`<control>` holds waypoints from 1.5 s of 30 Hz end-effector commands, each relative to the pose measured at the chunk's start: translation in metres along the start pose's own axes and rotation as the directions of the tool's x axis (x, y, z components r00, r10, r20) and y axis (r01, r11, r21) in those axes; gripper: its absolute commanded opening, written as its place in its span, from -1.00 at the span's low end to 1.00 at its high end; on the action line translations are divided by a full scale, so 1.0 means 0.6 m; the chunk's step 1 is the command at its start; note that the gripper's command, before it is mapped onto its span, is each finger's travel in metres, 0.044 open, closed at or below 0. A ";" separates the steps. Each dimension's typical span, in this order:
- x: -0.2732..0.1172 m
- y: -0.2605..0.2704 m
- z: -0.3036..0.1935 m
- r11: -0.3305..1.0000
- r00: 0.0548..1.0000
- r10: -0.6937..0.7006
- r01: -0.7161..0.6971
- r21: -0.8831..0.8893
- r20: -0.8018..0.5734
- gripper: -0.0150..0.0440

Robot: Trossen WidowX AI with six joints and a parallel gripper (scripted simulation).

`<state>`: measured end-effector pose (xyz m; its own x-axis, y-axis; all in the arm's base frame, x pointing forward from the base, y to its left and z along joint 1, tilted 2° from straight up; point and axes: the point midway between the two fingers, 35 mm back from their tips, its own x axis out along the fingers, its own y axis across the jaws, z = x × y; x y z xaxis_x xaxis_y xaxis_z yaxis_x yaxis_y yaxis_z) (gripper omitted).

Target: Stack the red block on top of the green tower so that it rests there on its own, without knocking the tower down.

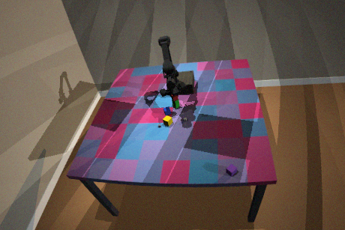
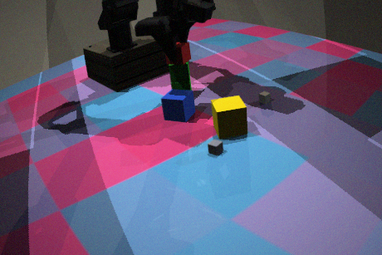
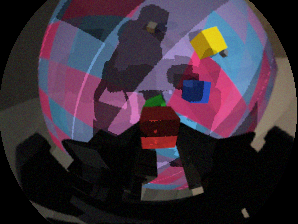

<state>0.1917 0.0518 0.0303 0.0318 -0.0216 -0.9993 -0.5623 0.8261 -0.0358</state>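
Note:
The red block (image 1: 175, 97) (image 2: 183, 53) (image 3: 159, 127) is between the fingers of my gripper (image 2: 178, 51) (image 3: 157, 121), which is shut on it. The green tower (image 1: 177, 104) (image 2: 180, 76) (image 3: 155, 101) stands upright on the table, directly below the red block in the exterior view. There the red block's underside looks level with the tower's top; whether they touch I cannot tell. In the wrist view a strip of the tower's green top shows past the red block's far edge, and the rest is hidden behind the block.
A blue block (image 1: 167, 111) (image 2: 178, 105) (image 3: 195, 91) stands close to the tower. A larger yellow block (image 1: 167, 121) (image 2: 229, 117) (image 3: 209, 42) is beyond it. Two tiny grey blocks (image 2: 215, 147) (image 2: 264, 97) lie near the yellow one. A purple block (image 1: 232, 170) lies near the table's front edge.

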 end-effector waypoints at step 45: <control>0.000 0.000 0.000 1.000 1.000 0.000 0.000 0.000 0.000 1.00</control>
<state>0.1920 0.0518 0.0302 0.0331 -0.0216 -0.9992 -0.5622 0.8262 -0.0365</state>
